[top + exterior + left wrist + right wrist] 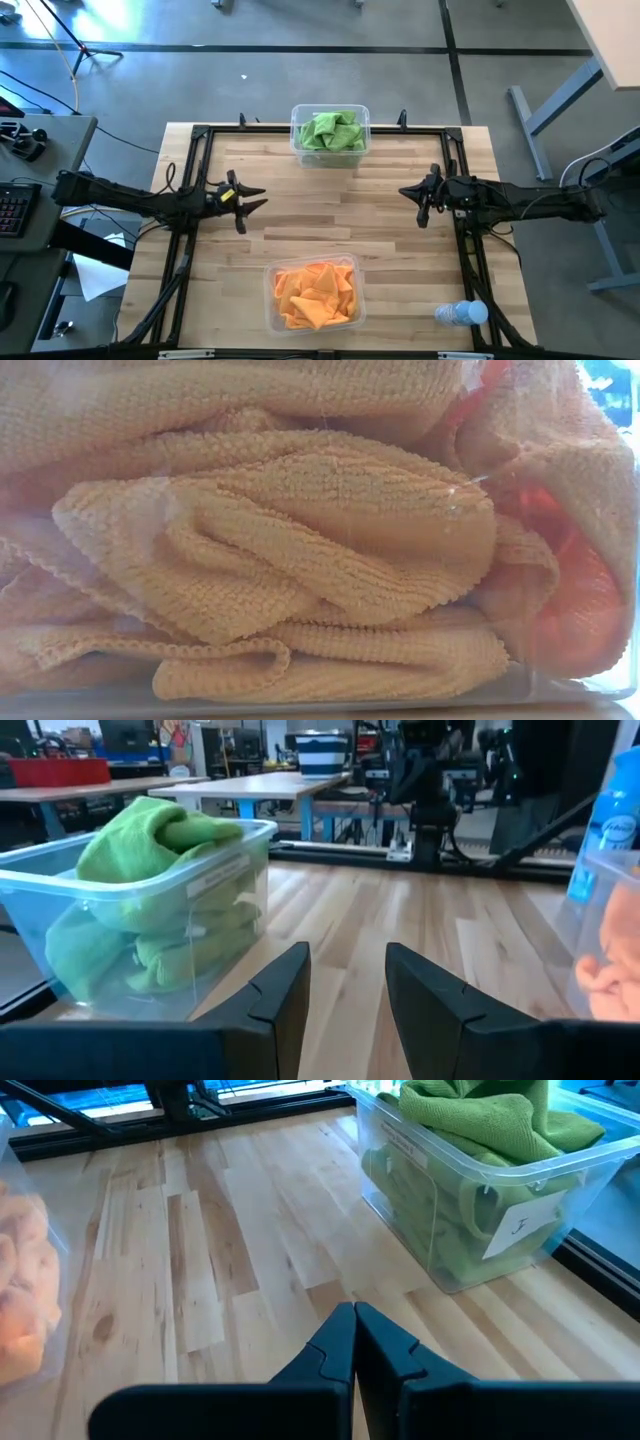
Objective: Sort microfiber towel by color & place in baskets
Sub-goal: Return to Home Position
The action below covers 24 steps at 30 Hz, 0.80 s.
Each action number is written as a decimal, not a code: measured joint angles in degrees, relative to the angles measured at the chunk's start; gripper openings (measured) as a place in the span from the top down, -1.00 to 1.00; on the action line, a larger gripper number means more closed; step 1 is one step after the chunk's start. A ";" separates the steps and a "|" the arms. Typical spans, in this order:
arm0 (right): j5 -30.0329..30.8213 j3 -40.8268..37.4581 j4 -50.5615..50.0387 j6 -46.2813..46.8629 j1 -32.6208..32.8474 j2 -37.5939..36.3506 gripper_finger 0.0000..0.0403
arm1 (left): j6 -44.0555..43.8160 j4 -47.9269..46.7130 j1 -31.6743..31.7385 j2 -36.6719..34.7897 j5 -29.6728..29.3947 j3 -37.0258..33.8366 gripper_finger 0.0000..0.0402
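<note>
Facing each other across the bare middle of the table (340,220), both arms hover empty. The left gripper (262,198) has its fingers spread, and the right gripper (408,194) has its fingers pressed together on nothing. The green towels (332,130) fill the far basket (294,135) and the orange towels (316,295) fill the near basket (270,300). Both baskets sit on the midline, about equally close to either arm. No cloth appears to lie loose, so each arm should be able to draw back outward without crossing a basket.

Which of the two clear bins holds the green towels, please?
The bin at the top of the high view holds the green towels; the other bin, near the bottle, holds orange towels.
</note>
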 joint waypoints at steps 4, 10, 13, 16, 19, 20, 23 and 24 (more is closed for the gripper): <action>-0.12 0.00 0.00 -0.39 -0.40 0.00 1.00 | -0.01 -5.66 -0.05 -6.04 0.02 0.02 0.39; -0.17 0.00 -0.01 -0.40 -0.47 0.00 1.00 | 0.04 -13.94 -0.05 -16.17 0.02 0.02 0.39; -0.17 0.00 -0.01 -0.42 -0.47 0.00 1.00 | 0.00 -18.64 -0.05 -21.28 0.47 0.02 0.39; -0.17 0.00 -0.01 -0.42 -0.47 0.00 1.00 | -0.02 -22.64 -0.05 -26.04 1.45 0.02 0.39; -0.17 0.00 -0.01 -0.42 -0.47 0.00 1.00 | -0.02 -26.44 -0.05 -30.63 1.52 0.02 0.39; -0.19 0.00 -0.01 -0.42 -0.47 0.00 1.00 | -0.01 -27.60 -0.05 -32.17 1.47 0.02 0.39; -0.20 0.00 -0.04 -0.43 -0.47 0.00 1.00 | -0.02 -30.83 -0.05 -36.43 1.38 0.04 0.39; -0.19 0.00 -0.04 -0.43 -0.47 0.00 1.00 | -0.02 -31.91 -0.05 -37.71 1.38 0.04 0.39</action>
